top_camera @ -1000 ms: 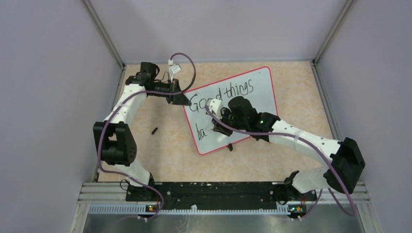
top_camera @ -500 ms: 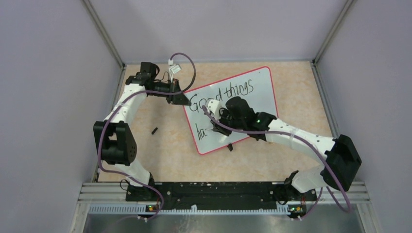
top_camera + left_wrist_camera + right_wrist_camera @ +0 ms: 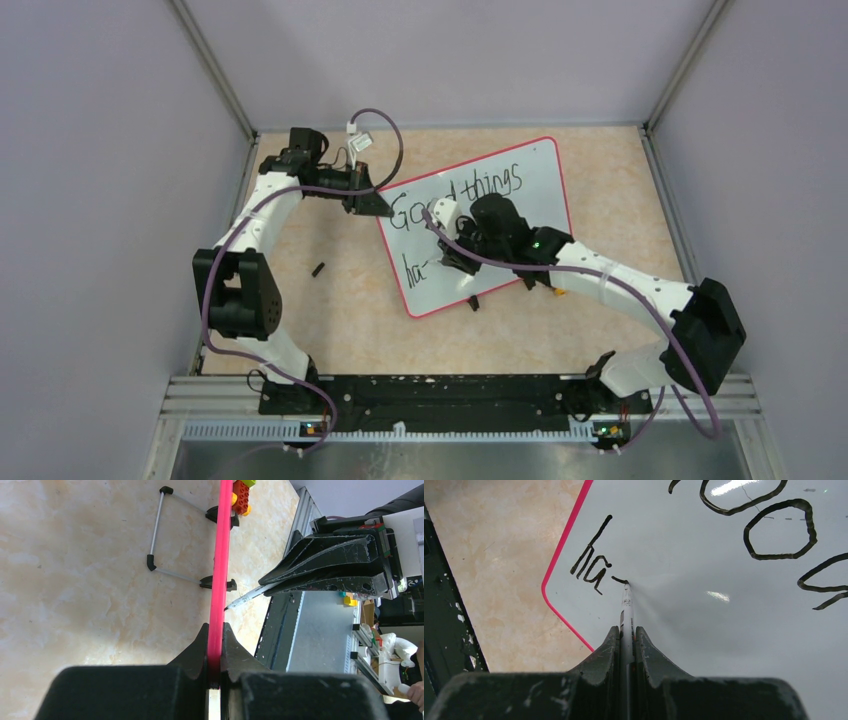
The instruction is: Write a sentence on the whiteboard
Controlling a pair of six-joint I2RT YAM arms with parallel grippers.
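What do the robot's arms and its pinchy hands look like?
The left arm and right arm are white tubes with chunky black joints. A thin purple cable runs along each. The left gripper and right gripper have black wedge-shaped fingers tapering to points, scuffed with pale specks. A tiny green light glows near the right wrist.

The whiteboard is glossy white with a pink-red frame; its lettering is black; the table is mottled beige.

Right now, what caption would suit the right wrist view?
Right gripper shut on a marker, tip touching the whiteboard beside the unfinished sentence.
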